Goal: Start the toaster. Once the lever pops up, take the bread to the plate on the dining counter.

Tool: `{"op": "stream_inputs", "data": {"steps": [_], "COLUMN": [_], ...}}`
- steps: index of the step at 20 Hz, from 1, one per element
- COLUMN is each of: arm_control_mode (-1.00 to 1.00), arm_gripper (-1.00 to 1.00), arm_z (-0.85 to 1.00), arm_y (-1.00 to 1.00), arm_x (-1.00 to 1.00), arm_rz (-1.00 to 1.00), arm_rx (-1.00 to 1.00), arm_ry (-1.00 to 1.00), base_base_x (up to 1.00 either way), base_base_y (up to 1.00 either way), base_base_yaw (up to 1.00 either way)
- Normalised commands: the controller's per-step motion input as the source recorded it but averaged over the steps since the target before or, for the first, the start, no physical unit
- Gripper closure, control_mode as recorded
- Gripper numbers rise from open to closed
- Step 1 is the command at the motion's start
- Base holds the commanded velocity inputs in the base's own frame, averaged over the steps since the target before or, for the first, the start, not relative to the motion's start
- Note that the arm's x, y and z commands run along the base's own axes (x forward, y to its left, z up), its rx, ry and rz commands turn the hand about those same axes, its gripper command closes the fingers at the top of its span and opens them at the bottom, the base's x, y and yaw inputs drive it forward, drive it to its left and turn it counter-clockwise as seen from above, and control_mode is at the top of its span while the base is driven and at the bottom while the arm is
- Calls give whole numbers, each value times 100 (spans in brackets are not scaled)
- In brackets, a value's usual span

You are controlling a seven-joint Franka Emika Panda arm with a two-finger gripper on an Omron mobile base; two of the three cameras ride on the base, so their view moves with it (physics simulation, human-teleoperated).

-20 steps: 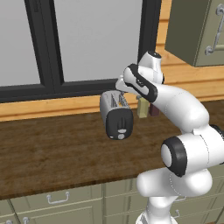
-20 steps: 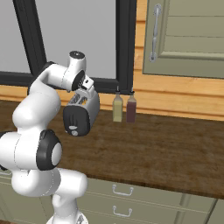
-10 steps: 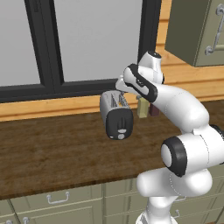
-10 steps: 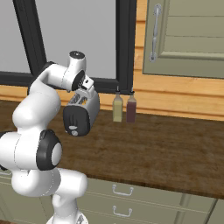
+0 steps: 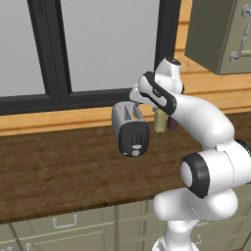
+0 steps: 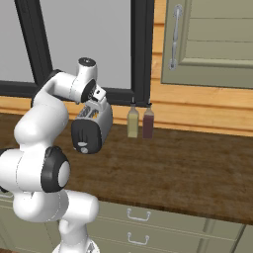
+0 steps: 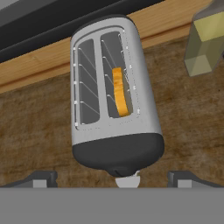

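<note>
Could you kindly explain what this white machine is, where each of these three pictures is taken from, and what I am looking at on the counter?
It is a white robot arm with a gripper, open and holding nothing. Two pictures come from cameras behind the arm, to its left and right; the third looks down from the hand itself. On the brown wooden counter stands a silver toaster with a slice of bread in one slot. Beside it are two small bottles, one yellowish, one dark red.

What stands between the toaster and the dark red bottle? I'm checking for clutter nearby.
A yellowish bottle stands between the toaster and the dark red bottle, in the right base view.
</note>
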Motion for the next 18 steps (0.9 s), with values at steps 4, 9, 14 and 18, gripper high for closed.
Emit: {"op": "stream_inputs", "data": {"steps": [4,9,14,18], "arm_control_mode": [-100,-100,-100,-100], "arm_gripper": [-100,-100,-100,-100], "arm_z": [0,0,0,0], "arm_y": [0,0,0,0], "arm_x": [0,0,0,0], "arm_rz": [0,0,0,0], "arm_rx": [0,0,0,0], "arm_ry": [0,0,0,0], "base_base_x": [0,0,0,0], "base_base_y": [0,0,0,0], "base_base_yaw": [0,0,0,0]}}
